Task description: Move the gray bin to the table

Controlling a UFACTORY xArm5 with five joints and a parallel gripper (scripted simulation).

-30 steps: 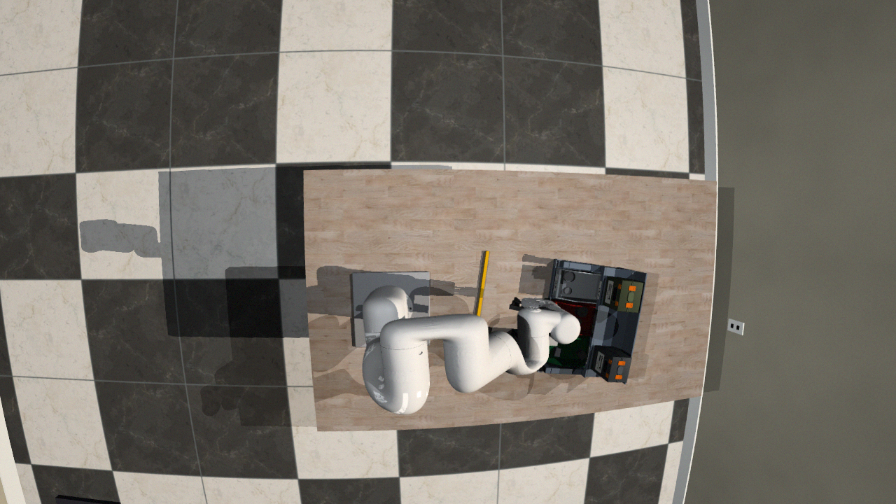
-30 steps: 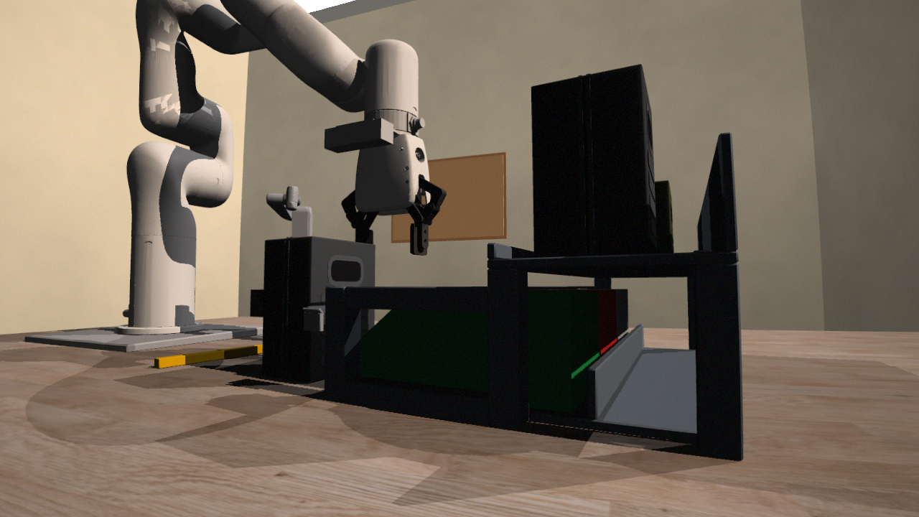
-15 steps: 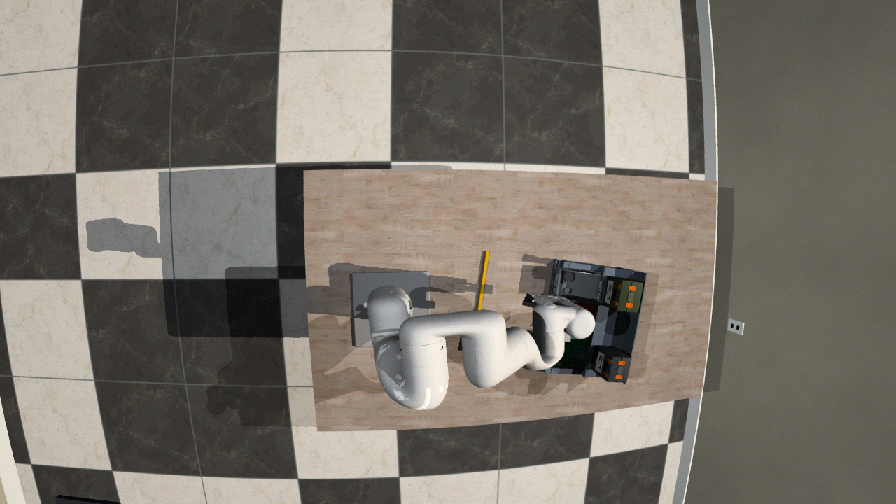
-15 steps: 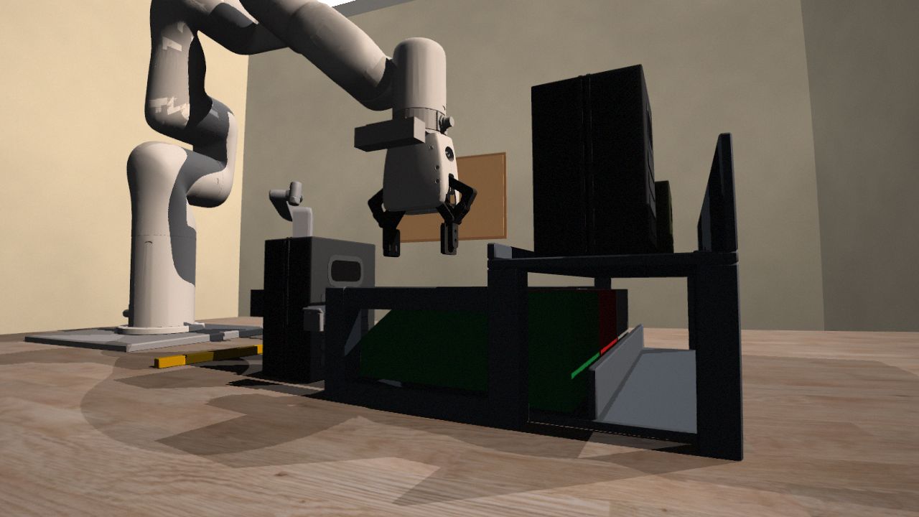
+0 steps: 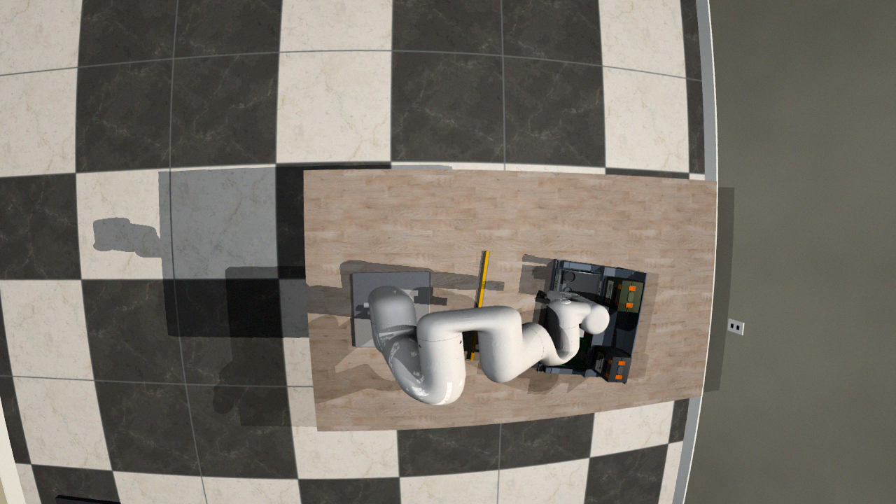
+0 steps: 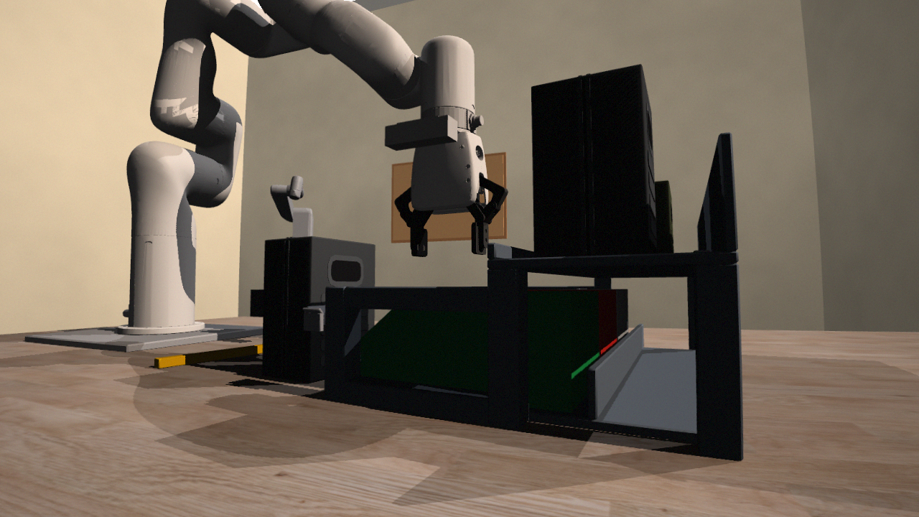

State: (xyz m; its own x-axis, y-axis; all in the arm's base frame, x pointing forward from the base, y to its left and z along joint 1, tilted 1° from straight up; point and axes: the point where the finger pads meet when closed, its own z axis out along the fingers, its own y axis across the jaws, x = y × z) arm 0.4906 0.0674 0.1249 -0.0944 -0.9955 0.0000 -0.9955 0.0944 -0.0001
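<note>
The gray open bin (image 5: 579, 278) sits at the far end of the dark shelf on the wooden table, with round parts inside. In the side view it is hidden behind the green bin (image 6: 423, 347) and the red bin (image 6: 607, 314). My gripper (image 6: 449, 247) is open and empty. It points down and hovers a little above the shelf's low front frame. From above, my wrist (image 5: 567, 308) covers the middle bin, just beside the gray bin, and hides the fingers.
Two dark boxes with orange marks (image 5: 629, 294) (image 5: 617, 366) stand on the shelf's upper level, tall and black in the side view (image 6: 591, 160). A dark box with a handle (image 6: 308, 301) stands by the shelf's near-left end. A yellow bar (image 5: 481, 285) lies between base and shelf.
</note>
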